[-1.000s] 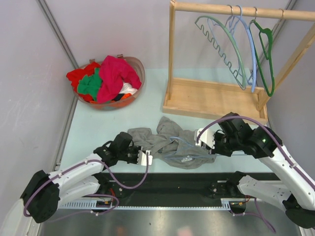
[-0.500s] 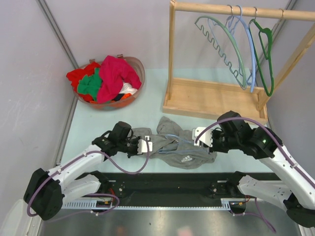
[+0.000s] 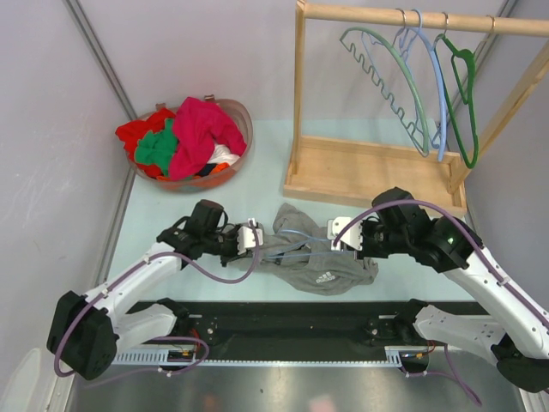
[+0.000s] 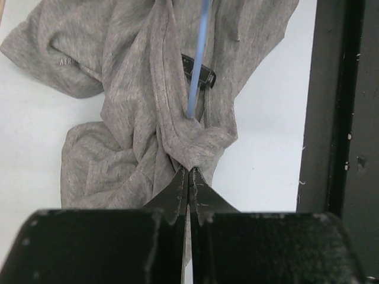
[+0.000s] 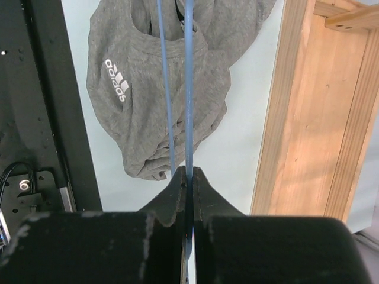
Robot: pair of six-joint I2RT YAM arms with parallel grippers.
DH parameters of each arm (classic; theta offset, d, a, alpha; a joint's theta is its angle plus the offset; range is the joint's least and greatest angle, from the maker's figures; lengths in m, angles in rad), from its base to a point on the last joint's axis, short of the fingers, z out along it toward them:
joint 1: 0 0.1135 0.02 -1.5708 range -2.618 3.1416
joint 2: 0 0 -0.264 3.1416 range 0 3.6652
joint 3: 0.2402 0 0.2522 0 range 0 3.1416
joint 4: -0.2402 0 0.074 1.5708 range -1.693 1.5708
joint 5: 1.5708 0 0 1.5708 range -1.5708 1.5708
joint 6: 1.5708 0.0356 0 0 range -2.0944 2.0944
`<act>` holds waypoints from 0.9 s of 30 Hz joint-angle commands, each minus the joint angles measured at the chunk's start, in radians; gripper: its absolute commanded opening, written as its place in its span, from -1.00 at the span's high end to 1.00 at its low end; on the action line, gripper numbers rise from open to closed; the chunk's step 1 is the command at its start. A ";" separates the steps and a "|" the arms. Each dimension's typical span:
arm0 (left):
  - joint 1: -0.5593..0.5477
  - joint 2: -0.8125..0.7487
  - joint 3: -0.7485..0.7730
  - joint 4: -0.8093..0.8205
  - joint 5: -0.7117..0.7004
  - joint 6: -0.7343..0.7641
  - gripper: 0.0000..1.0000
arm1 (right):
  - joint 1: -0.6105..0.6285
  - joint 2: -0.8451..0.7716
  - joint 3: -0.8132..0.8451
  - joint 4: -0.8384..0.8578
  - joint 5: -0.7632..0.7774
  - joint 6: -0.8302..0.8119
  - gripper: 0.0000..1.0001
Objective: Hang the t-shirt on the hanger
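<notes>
The grey t-shirt point(image 3: 319, 262) lies bunched on the table between my two arms, its white logo point(image 5: 116, 80) facing up. The pale blue hanger point(image 3: 298, 234) runs into the shirt's folds, with only thin lengths of it showing. My left gripper point(image 3: 255, 236) is shut on a gathered edge of the t-shirt point(image 4: 130, 89), its tips point(image 4: 189, 170) pinching the fabric just below the hanger's bar point(image 4: 198, 59). My right gripper point(image 3: 339, 232) is shut on the hanger's blue bar point(image 5: 188, 89), which passes straight between its fingertips point(image 5: 188, 170) and on over the t-shirt point(image 5: 148, 106).
A wooden rack point(image 3: 369, 172) stands at the back right, close to my right arm, with a sage-green wavy hanger point(image 3: 386, 69), a pale blue one point(image 3: 442, 94) and a dark green one point(image 3: 463, 103). A basket point(image 3: 244, 129) of red, green and magenta garments sits back left. A black rail point(image 3: 300, 322) lines the near edge.
My left gripper has carried the shirt's edge away from the near edge, bunching the cloth. My right gripper has shifted a little left and farther back with the hanger.
</notes>
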 commanded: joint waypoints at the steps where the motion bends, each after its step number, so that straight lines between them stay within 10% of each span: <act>1: 0.034 0.021 0.044 -0.004 0.052 -0.030 0.99 | 0.006 -0.006 0.007 0.025 -0.009 -0.033 1.00; 27: 0.078 0.013 0.196 -0.096 0.138 -0.107 0.99 | 0.006 0.093 -0.099 0.424 -0.134 0.057 1.00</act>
